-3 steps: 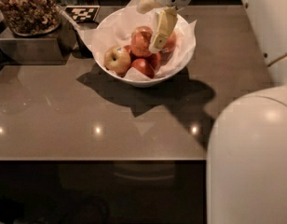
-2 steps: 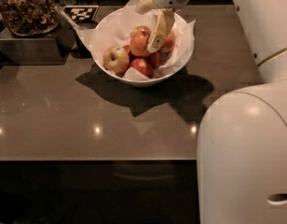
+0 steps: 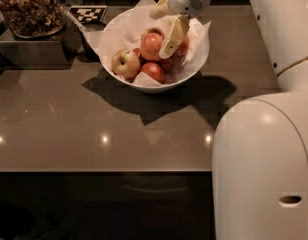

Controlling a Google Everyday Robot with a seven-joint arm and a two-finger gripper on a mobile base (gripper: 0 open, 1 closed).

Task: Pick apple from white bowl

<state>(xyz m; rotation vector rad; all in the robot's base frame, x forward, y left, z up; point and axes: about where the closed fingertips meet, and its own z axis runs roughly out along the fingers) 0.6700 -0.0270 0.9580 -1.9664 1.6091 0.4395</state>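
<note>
The white bowl (image 3: pixel 196 59), lined with crumpled white paper, stands at the back middle of the brown counter. It holds several apples. The large red-orange apple (image 3: pixel 150 46) lies at the top middle of the pile. A yellow-green apple (image 3: pixel 125 63) lies at its left and a smaller deep-red apple (image 3: pixel 154 72) in front. My gripper (image 3: pixel 165 30) reaches down into the bowl from the upper right. Its jaws are open. One pale finger (image 3: pixel 174 35) lies against the red-orange apple's right side; the other finger sits higher, at the apple's back. The apple rests in the bowl.
A dark container of brown snacks (image 3: pixel 28 8) stands on a grey box at the back left, with a black-and-white marker card (image 3: pixel 90 14) beside it. My white arm (image 3: pixel 264 159) fills the right side and overhangs the counter's front right edge.
My arm's large white body has swung left, covering more of the right side. The gripper has sunk slightly lower beside the red-orange apple. The apples have not moved.
</note>
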